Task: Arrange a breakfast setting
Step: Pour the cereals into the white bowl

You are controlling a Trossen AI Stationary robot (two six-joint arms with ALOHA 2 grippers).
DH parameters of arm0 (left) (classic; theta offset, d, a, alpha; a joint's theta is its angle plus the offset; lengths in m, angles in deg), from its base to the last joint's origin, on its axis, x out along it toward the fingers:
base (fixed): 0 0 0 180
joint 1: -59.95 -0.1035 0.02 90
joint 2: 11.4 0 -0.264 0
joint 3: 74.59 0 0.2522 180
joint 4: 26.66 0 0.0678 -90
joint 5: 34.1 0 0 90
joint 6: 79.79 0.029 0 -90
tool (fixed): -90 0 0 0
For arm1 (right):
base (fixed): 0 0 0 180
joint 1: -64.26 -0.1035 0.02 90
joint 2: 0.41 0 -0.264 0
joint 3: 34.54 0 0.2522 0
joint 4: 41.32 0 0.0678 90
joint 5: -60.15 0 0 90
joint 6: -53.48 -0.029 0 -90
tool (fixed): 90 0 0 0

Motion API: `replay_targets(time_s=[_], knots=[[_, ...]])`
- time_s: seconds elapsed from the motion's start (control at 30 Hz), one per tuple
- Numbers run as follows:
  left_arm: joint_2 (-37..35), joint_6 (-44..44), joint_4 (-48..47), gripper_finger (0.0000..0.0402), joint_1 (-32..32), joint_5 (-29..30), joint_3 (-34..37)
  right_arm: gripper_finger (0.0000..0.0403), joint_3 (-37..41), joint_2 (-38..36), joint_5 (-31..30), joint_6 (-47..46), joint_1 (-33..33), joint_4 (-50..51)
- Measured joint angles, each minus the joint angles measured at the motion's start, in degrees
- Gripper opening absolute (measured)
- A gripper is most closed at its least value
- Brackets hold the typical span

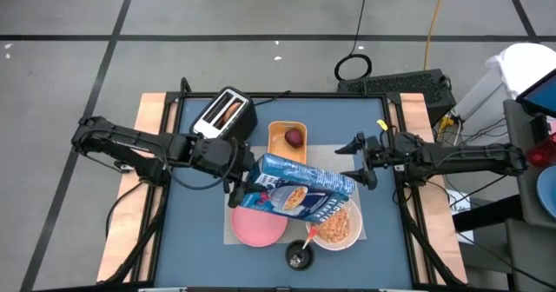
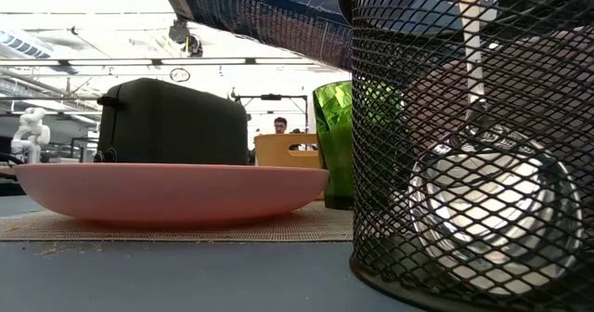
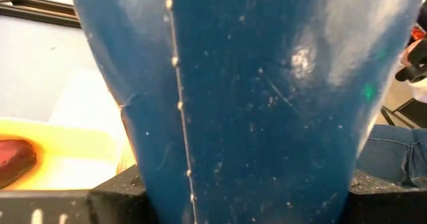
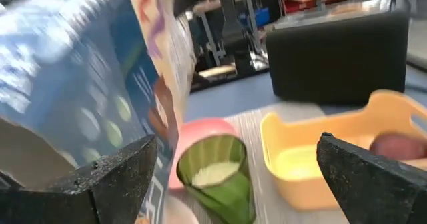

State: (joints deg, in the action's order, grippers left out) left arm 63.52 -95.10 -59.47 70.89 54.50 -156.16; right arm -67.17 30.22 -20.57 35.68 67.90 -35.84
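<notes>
My left gripper (image 1: 236,181) is shut on the blue cereal box (image 1: 300,188), which hangs tilted above the placemat, its right end over the white bowl (image 1: 336,227) that holds cereal. My right gripper (image 1: 358,157) stands open just right of the box, with nothing between its fingers (image 4: 113,177). The pink plate (image 1: 258,226) lies on the mat beside the bowl. The green cup (image 4: 213,174) stands under the box. A dark-red fruit (image 1: 295,136) lies in the orange tray (image 1: 280,149). The spoon (image 2: 483,191) stands in a black mesh holder (image 1: 300,255). My left gripper pinches the cereal box's left end (image 3: 247,184) between its two fingers (image 3: 113,197), one on each opposite side. The fingers come from the table's left, slanting a little down. The box is lifted clear and lies tilted, its far end above the bowl.
The black-and-silver toaster (image 1: 224,114) stands at the far left of the mat with toast in its slots. A beige placemat (image 2: 186,224) lies under the dishes. Bare blue tabletop (image 1: 200,231) shows at the near left. A person (image 2: 280,124) is in the room behind.
</notes>
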Motion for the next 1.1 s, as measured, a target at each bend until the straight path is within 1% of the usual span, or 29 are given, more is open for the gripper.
replay_targets(time_s=[0.07,0.2,0.4,0.7,0.8,0.97,1.1], knots=[[0.0,0.0,0.0,0.0223,0.0,0.0,0.0,0.0393,1.0,0.0,0.2,-1.5,0.0,0.0],[0.0,0.0,0.0,0.0223,0.0,0.0,0.0,0.0393,2.5,0.0,4.3,-4.6,0.0,-0.1],[0.0,0.0,0.0,0.0223,0.0,0.0,0.0,0.0393,3.8,0.0,7.3,-7.0,0.0,-0.1],[0.0,-0.1,0.0,0.0223,0.1,0.0,0.0,0.0393,7.1,0.0,7.5,-7.0,0.0,-2.0],[0.0,0.0,0.0,0.0223,0.1,0.0,0.0,0.0393,9.0,0.0,8.1,-6.7,0.0,-6.7],[0.0,-0.1,0.0,0.0223,0.0,0.0,0.0,0.0393,13.0,0.0,11.0,-6.6,-0.2,-18.9],[0.0,-0.1,0.0,0.0223,0.0,0.1,0.0,0.0393,15.6,0.0,11.8,-6.1,-1.8,-25.7]])
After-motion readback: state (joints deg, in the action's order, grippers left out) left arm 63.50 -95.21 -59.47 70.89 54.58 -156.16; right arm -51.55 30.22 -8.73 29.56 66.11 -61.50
